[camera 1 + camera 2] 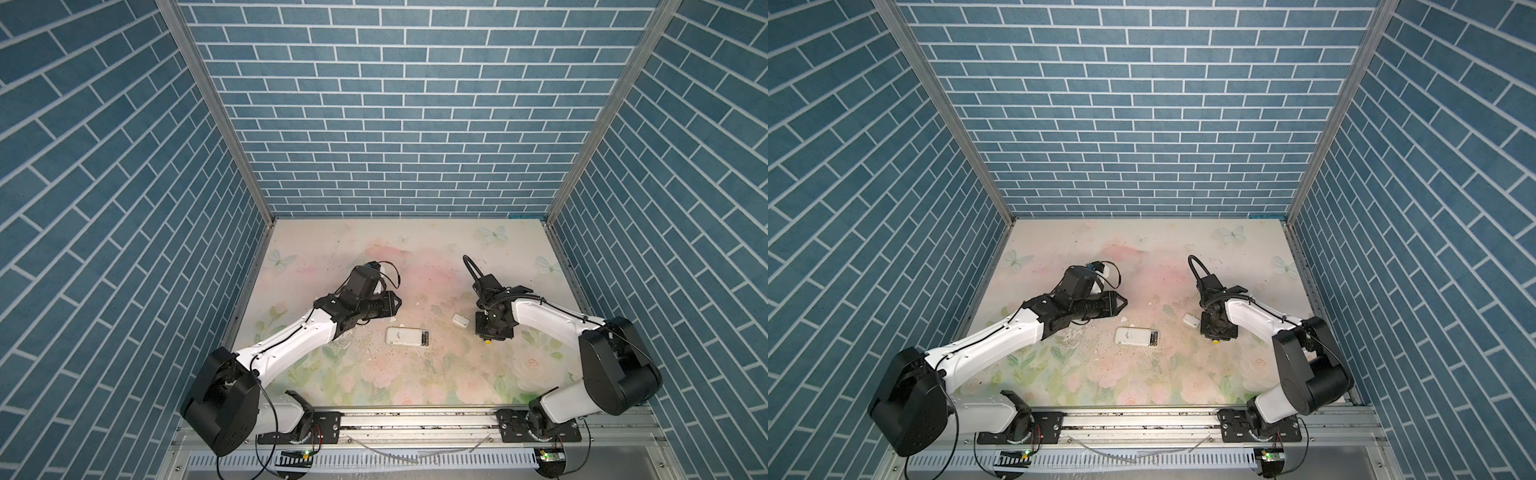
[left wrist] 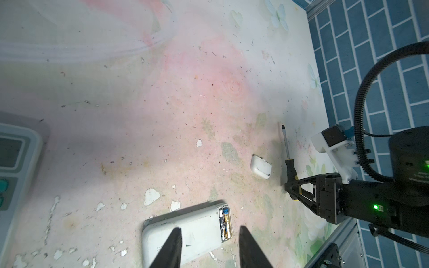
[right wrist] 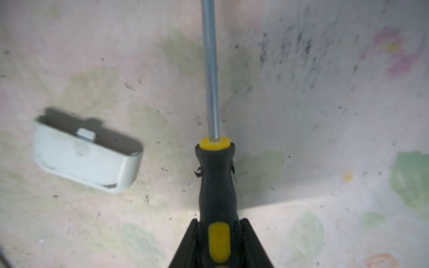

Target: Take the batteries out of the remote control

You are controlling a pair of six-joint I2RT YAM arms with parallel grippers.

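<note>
**Table** [image 1: 374, 266]: flat top under a matt floral print in pink and green. It is scuffed and speckled, with white flakes where the print has chipped off near the remote. Blue brick-pattern walls [image 1: 399, 124] stand on three sides.

**Remote** [image 1: 405, 336]: white plastic slab with rounded corners, lying flat and back up. It sits about midway between the left and right edges, nearer the front edge. The bay at its right end is uncovered.

**Batteries** [image 2: 225, 222]: slim cylinders, dark with gold and blue marks, side by side in that open bay. Nothing lies over them.

**Cover** [image 3: 86, 160]: small white plastic shell, rounded, with a little latch tab and its hollow side partly showing. It lies on the table right of the remote and apart from it, between the remote and the screwdriver.

**Screwdriver** [image 3: 217, 185]: black rubbery handle with a yellow collar and yellow inset, and a bare steel shaft. It lies beside the cover toward the right edge, not touching it.

**Right gripper** [image 3: 219, 220]: black jaws pressed against both sides of the handle, pinching the screwdriver.

**Left gripper** [image 2: 209, 228]: two black tapered fingers [image 2: 171, 248], spread apart and holding nothing. It hangs over the remote near the bay end. In both top views it stands a little toward the back edge from the remote.

**Grey device** [image 2: 16, 162]: pale casing with teal buttons, cut off by the picture edge in the left wrist view. Its kind is unclear.
</note>
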